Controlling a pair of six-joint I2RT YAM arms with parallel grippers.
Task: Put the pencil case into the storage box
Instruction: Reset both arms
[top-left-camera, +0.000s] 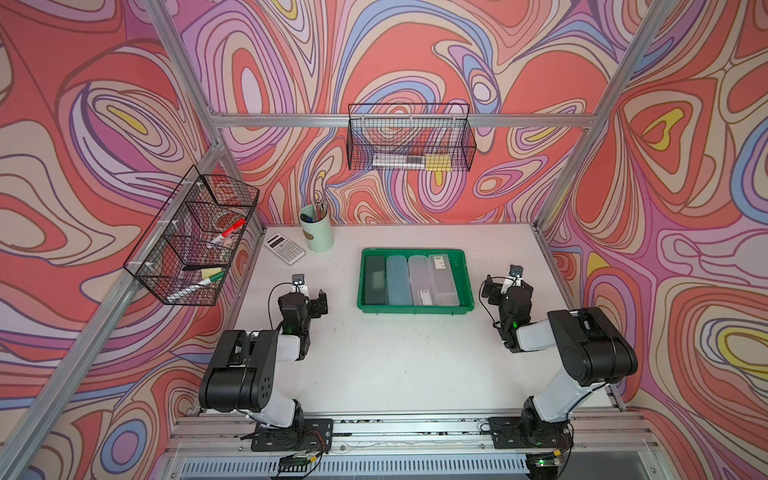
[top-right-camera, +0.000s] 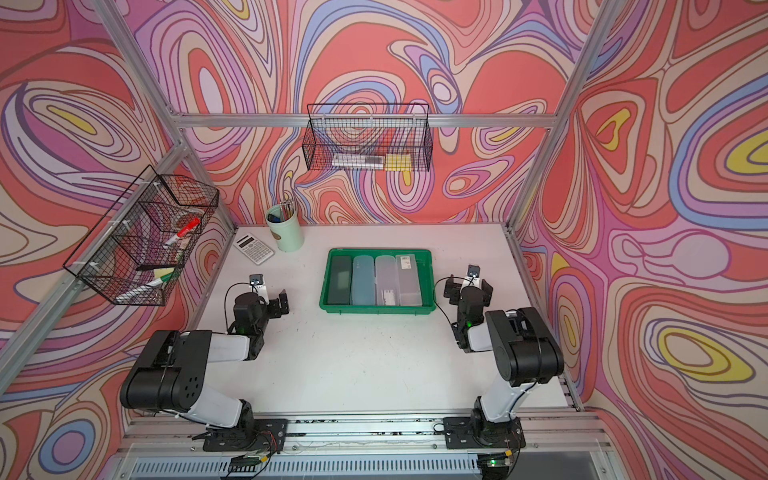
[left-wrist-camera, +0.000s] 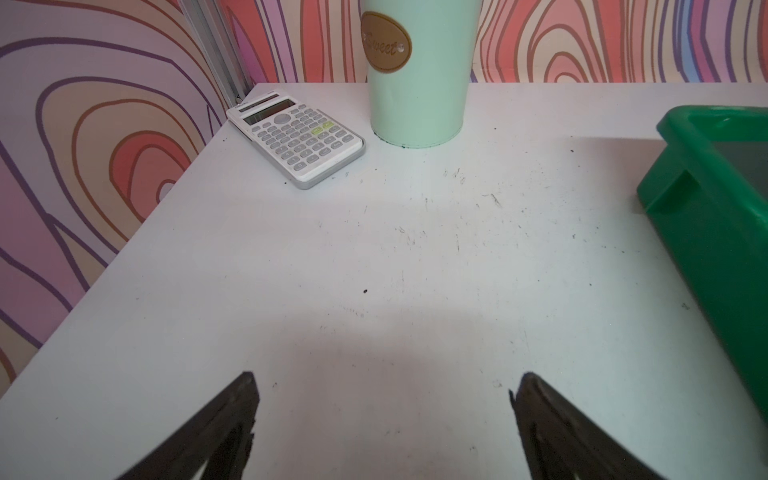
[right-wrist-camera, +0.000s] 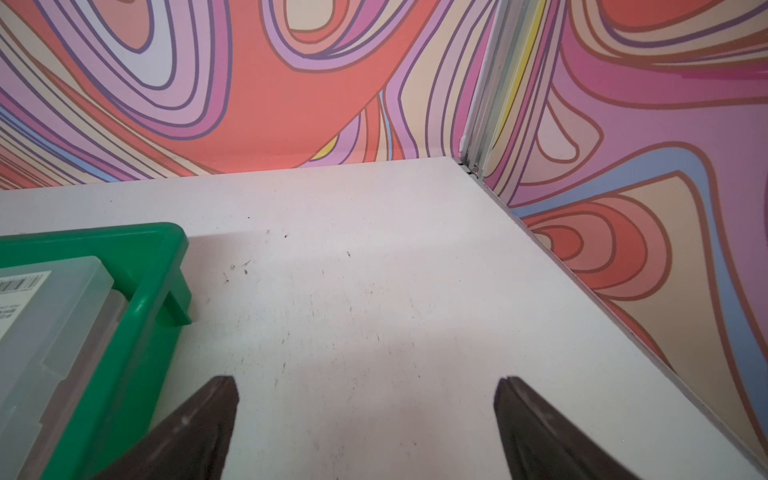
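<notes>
The storage box (top-left-camera: 415, 308) (top-right-camera: 376, 308) is a bright green tray at the middle back of the white table. Several pencil cases lie side by side in it: a dark one (top-left-camera: 375, 279), a teal one (top-left-camera: 398, 280), a clear one (top-left-camera: 420, 279) and a grey labelled one (top-left-camera: 444, 279). My left gripper (top-left-camera: 307, 297) (left-wrist-camera: 384, 386) hovers left of the tray, open and empty. To the tray's right, my right gripper (top-left-camera: 508, 284) (right-wrist-camera: 368, 388) is open over bare table. The tray's corner (left-wrist-camera: 706, 216) (right-wrist-camera: 137, 291) shows in both wrist views.
A calculator (top-left-camera: 284, 247) (left-wrist-camera: 297, 139) and a mint cup of pens (top-left-camera: 316, 232) (left-wrist-camera: 417, 83) stand at the back left. A black wire basket (top-left-camera: 195, 237) with markers hangs on the left wall and another (top-left-camera: 411, 139) on the back wall.
</notes>
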